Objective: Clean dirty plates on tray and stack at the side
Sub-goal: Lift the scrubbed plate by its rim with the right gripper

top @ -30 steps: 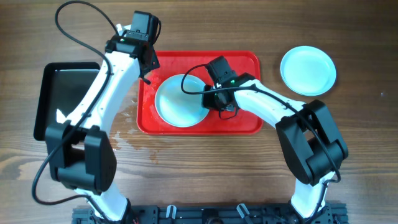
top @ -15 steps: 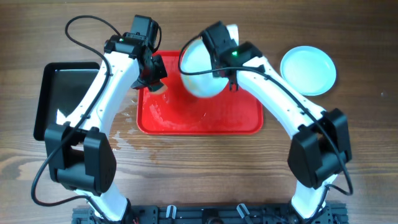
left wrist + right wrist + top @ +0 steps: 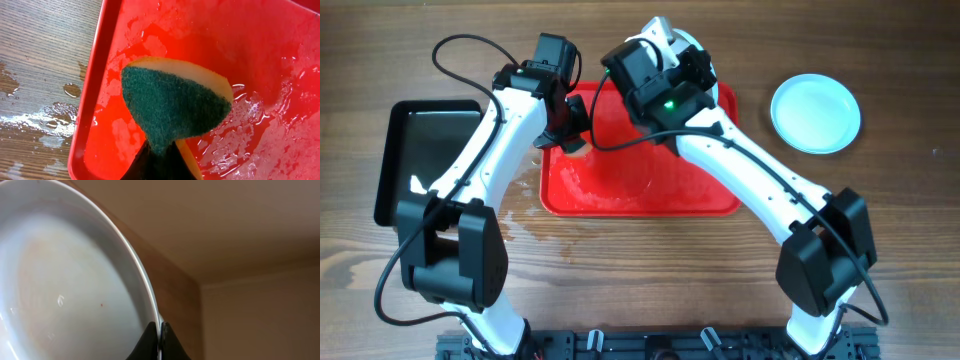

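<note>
Near: left gripper [image 3: 159, 162] clamped on sponge [image 3: 175, 107] over wet tray [image 3: 620, 195]. Beyond, right gripper [image 3: 159, 339] pinched the plate [image 3: 65, 295] by its rim, raised above tray's far edge. Plate judged stiff, wet-slick, breakable; rim hold needed firm pinch.

red tray [image 3: 620, 190] — whitish plate [image 3: 60, 280] — green sponge [image 3: 175, 102], yellow backing

Count, this moment.
Plates, 2 in view: flat plate [image 3: 815, 113] on the surface, raised plate [image 3: 60, 295] off it.
Trays, 2: red tray [image 3: 650, 195], black tray [image 3: 392, 160].
Sponge [image 3: 172, 107], 1.
Arms, 2: left arm [image 3: 495, 130], right arm [image 3: 750, 175].
</note>
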You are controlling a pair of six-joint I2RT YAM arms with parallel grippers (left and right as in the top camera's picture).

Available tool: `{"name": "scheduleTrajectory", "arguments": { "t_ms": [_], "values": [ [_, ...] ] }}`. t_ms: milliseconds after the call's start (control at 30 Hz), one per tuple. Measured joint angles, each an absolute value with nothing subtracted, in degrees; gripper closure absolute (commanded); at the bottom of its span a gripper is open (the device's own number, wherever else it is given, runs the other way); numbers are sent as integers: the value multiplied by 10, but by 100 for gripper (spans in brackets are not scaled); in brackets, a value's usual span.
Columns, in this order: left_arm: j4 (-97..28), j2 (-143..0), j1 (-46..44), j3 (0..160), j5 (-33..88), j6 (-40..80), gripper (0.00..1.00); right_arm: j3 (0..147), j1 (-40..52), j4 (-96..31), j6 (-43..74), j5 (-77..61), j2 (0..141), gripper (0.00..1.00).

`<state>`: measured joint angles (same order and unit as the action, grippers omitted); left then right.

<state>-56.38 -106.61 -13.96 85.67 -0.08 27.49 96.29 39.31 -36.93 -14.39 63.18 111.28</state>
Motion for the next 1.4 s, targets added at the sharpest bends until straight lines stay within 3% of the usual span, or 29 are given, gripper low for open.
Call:
{"name": "scheduleTrajectory", "arguments": {
  "t_ms": [333, 867, 1067, 1233, 1400],
  "values": [
    [-555, -1067, -140, 856, -1, 275, 96, 963, 409, -366, -199, 772, 1113, 96],
    [-552, -1067, -140, 856, -1, 275, 96, 963, 409, -354, -218, 796, 1113, 96],
    [-552, -1067, -140, 856, -1, 275, 96, 963, 408, -369, -159, 794, 1113, 96],
    [-552, -1067, -140, 857, -1, 275, 96, 965, 386, -465, -80, 721, 1113, 96],
    [-551, -1067, -140, 856, -1, 275, 96, 965, 295, -560, 45, 536, 1107, 96]
  ]
}}
